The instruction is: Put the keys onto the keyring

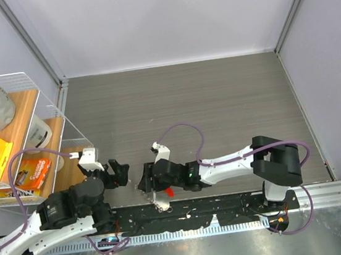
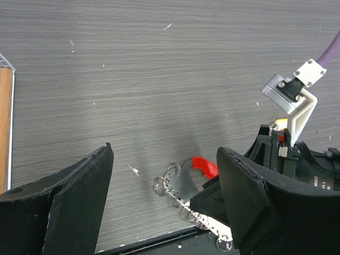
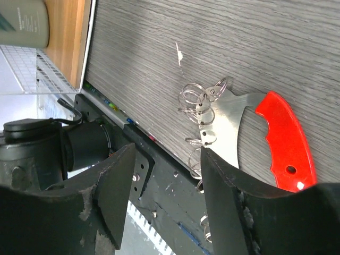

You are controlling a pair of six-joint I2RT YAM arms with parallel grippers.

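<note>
- The right gripper [image 3: 167, 151] hung low over the grey wood-grain tabletop [image 1: 216, 97], its two black fingers spread with only bare gap between them. They pinched nothing that I could see.
- The keyring [image 3: 228, 122], a bunch of thin silvery rings joined to a flat metal blade with a curved red plastic grip, lay flat on the tabletop. It was just ahead of that gripper's fingertips and off towards one finger, and the blade's edge slipped out of sight behind that finger.
- I judged the gripper sat that close so it could pin or pick up the ring bunch and steady it for threading.
- The left gripper [image 2: 164, 159] faced in from the other side with its fingers wide apart and empty. The rings lay just in front of its opening, so it looked ready to help once something was held.
- The bunch lay near the black mounting rail [image 1: 187, 211] at the tabletop's edge, just in front of the right gripper, which left little room to come at it from that side.
- Tiny silvery tabs [image 3: 205, 109] hung among the rings; whether they were keys I could not tell.
- I could not pick out any yellow-headed keys near either gripper.
</note>
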